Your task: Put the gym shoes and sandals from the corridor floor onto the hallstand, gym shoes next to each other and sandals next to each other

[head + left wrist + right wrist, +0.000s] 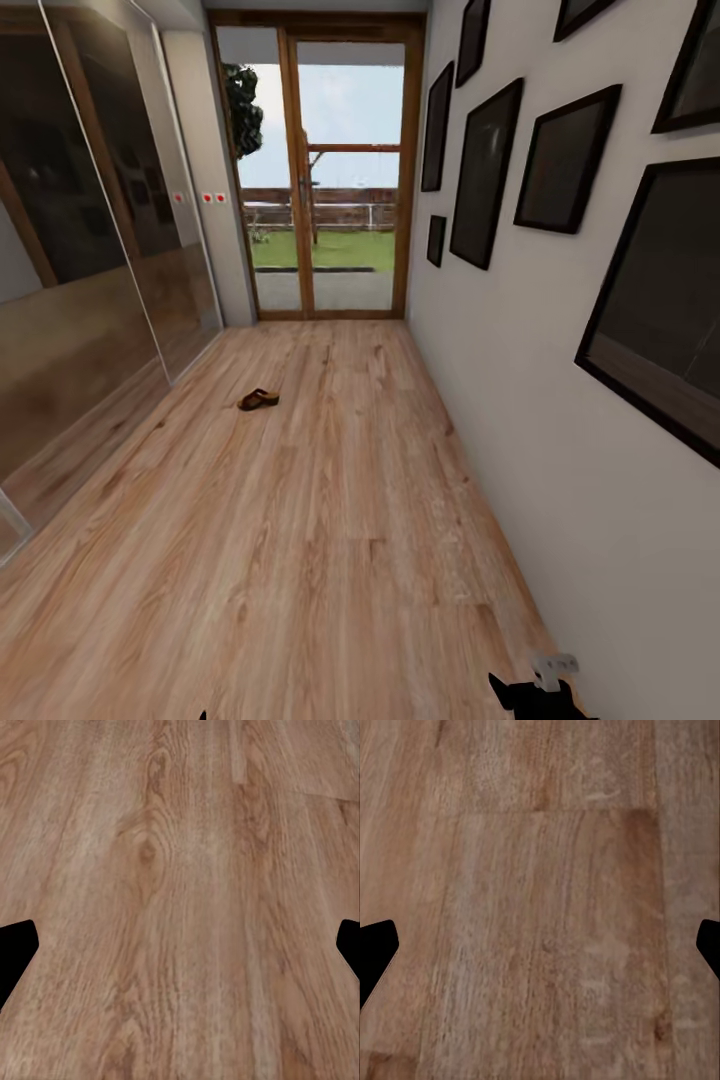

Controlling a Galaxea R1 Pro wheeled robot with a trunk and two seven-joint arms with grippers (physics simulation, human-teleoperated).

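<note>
Sandal (258, 400): one, lying on corridor floor (330, 520) just left of centre, not yet collected; left tool (180, 945) and right tool (540, 945) spread wide, empty.

Dark reddish-brown sandal (258, 400) on light brown, grained corridor floor (300, 520); black picture frames (485, 175) on white wall (520, 400).

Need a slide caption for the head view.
Corridor toward a glass door: one sandal on the wood floor, dark frames along the wall.
</note>
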